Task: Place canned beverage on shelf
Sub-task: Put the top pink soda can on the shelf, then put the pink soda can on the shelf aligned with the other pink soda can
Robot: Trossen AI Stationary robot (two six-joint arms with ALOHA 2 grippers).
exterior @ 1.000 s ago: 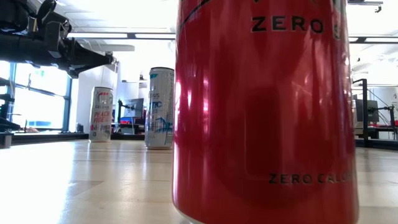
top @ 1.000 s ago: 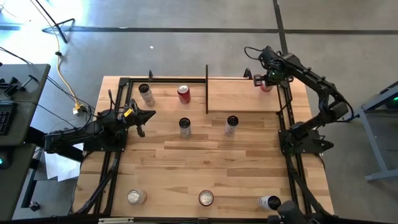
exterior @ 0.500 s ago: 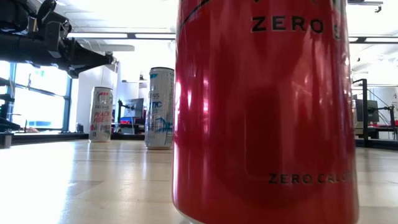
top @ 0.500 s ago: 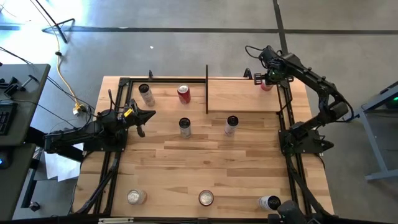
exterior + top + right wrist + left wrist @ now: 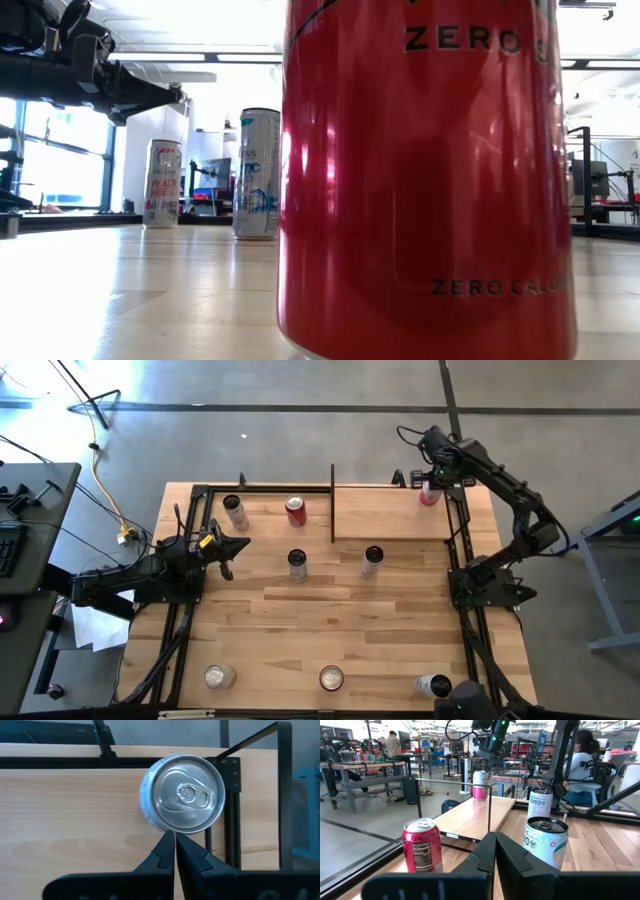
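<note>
- Shelf (image 5: pixel 390 512): pale platform at the table's far right, carrying the pink can (image 5: pixel 428 495) upright in its far right corner.
- Right gripper (image 5: pixel 437 472): fingers pressed together, empty, above the can; best lift straight up, avoiding the rim.
- Left gripper (image 5: pixel 236 544): pinched closed, empty, waiting at left.

Even, bright overhead light fills the room; the table (image 5: pixel 330 620) shows only soft, short shadows from above; in the low view, windows (image 5: pixel 60 165) and ceiling strips (image 5: pixel 200 60) blow out to white, glare washes the tabletop, and the near red can (image 5: pixel 425 180) looms slightly soft with pale streaked reflections; the right wrist view renders a can top (image 5: pixel 186 795) crisply.
</note>
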